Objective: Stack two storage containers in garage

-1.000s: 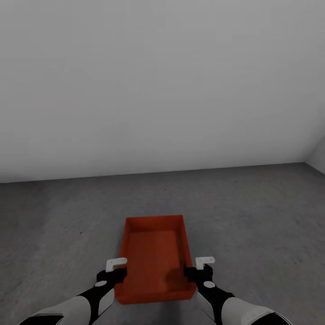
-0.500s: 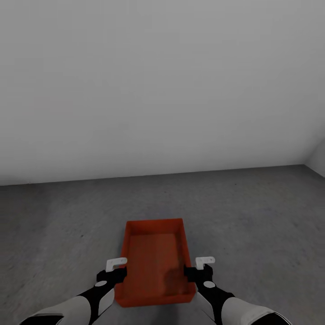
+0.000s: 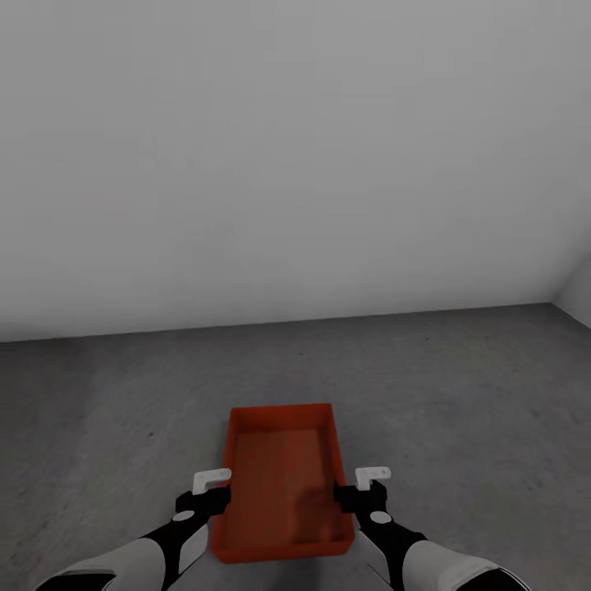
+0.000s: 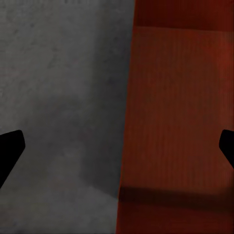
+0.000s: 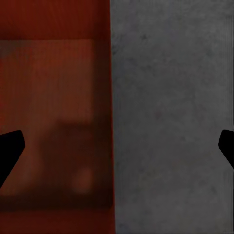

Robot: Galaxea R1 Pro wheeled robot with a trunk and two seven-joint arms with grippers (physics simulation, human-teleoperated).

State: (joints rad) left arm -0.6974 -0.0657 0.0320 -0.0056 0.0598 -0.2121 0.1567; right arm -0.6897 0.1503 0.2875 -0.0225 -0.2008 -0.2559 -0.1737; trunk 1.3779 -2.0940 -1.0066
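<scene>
Smooth matt container, rough concrete floor

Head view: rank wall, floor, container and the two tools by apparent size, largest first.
1. Pale grey wall
2. Dark grey floor
3. Orange-red container
4. Left tool and right tool: they look alike, so no ranking between them.
The container sits near the camera, so its apparent size is inflated.
</scene>
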